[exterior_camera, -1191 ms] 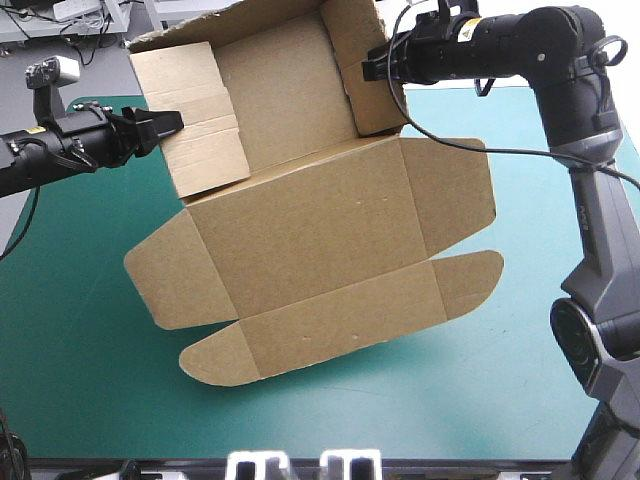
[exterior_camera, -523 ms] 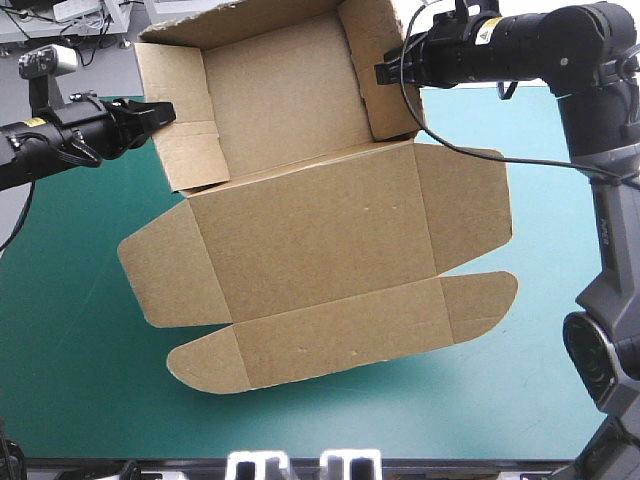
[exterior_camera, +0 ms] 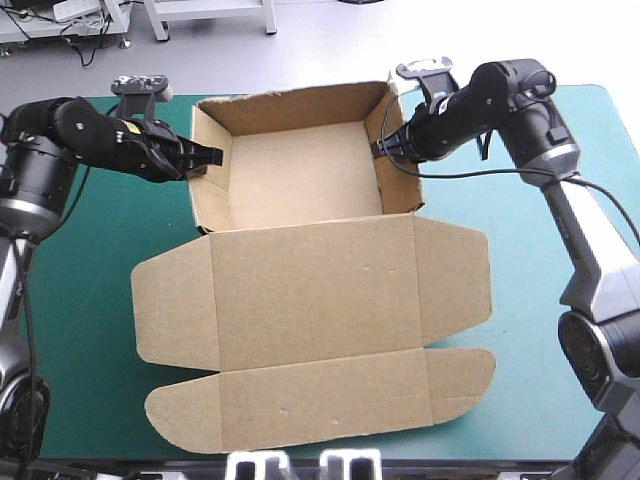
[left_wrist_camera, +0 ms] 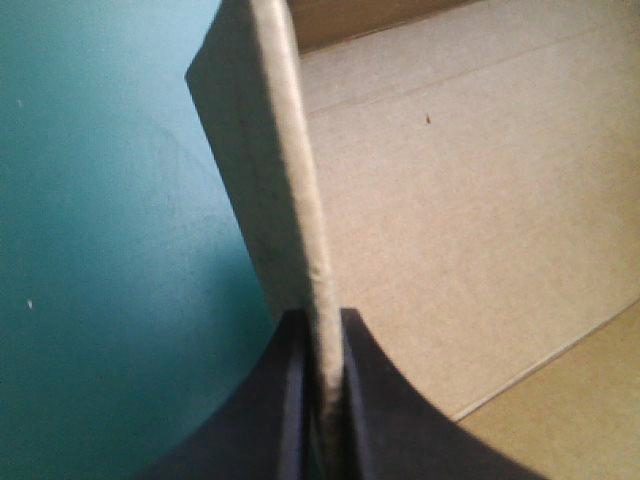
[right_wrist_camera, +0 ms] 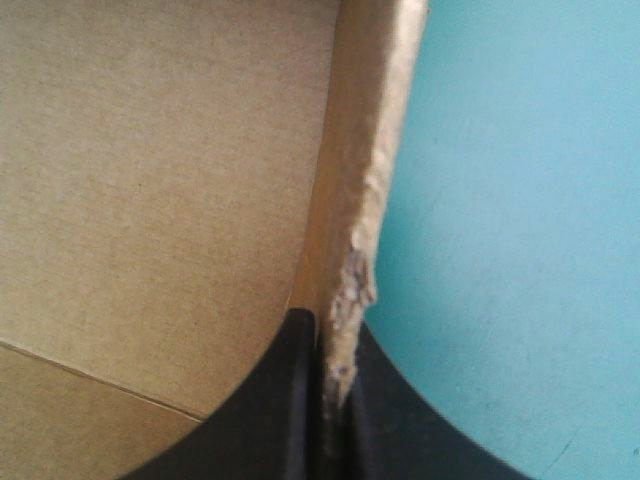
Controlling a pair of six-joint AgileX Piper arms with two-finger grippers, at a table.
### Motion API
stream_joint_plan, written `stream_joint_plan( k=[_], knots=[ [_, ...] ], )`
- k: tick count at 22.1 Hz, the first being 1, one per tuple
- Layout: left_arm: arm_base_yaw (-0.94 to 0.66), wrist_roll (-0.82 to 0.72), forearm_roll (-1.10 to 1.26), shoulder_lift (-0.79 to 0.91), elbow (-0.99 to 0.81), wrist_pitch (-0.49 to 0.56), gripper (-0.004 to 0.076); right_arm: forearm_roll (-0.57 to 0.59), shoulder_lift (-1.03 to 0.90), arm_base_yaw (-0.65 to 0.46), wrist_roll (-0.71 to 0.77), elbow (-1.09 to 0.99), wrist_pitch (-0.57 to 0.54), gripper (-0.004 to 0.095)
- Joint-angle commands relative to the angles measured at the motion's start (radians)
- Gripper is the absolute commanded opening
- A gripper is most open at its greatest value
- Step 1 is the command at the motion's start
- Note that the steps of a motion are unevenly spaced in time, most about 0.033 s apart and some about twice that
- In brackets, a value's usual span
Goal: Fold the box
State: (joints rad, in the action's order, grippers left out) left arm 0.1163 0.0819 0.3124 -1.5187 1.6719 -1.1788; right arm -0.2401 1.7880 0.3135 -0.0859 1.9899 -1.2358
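Note:
The brown box [exterior_camera: 310, 290] is held above the teal-green cover as an open tray at the far side, its lid lying flat toward the near edge with rounded flaps. My left gripper [exterior_camera: 207, 160] is shut on the tray's left wall [left_wrist_camera: 290, 230]; the wall's edge runs up from between the black fingers [left_wrist_camera: 285, 400]. My right gripper [exterior_camera: 385, 148] is shut on the right wall [right_wrist_camera: 365, 180], whose frayed top edge sits between its fingers [right_wrist_camera: 300, 400]. The tray floor [exterior_camera: 305, 170] shows in all views.
Bare teal-green cover [exterior_camera: 90, 300] lies left of the lid, and more [exterior_camera: 540, 280] to its right. The lid's front flap [exterior_camera: 320, 395] reaches close to the table's near edge.
Earlier the box hung tilted and lifted above the table. Both grippers have come down with it, and it is still held above the cover with its tray walls upright.

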Motion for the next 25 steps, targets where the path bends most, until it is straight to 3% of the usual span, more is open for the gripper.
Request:
stream_joint_plan(
  k=[1, 5, 13, 25],
  knots=[
    [0.034, -0.029, -0.05, -0.054, 0.036, 0.035, -0.001, 0.059, -0.023, -0.007, -0.026, -0.103, 0.001, -0.0005],
    [0.129, -0.058, -0.092, -0.176, 0.036, 0.048, -0.001, -0.021, 0.021, -0.007, -0.026, -0.213, 0.082, -0.0005],
    [0.181, -0.131, -0.154, -0.337, 0.036, 0.066, -0.001, -0.005, 0.071, -0.007, -0.028, -0.224, 0.179, -0.0005],
    [0.181, -0.132, -0.115, -0.382, 0.036, 0.042, -0.001, 0.052, 0.073, -0.007, -0.113, -0.224, 0.211, 0.0039]
  ],
)
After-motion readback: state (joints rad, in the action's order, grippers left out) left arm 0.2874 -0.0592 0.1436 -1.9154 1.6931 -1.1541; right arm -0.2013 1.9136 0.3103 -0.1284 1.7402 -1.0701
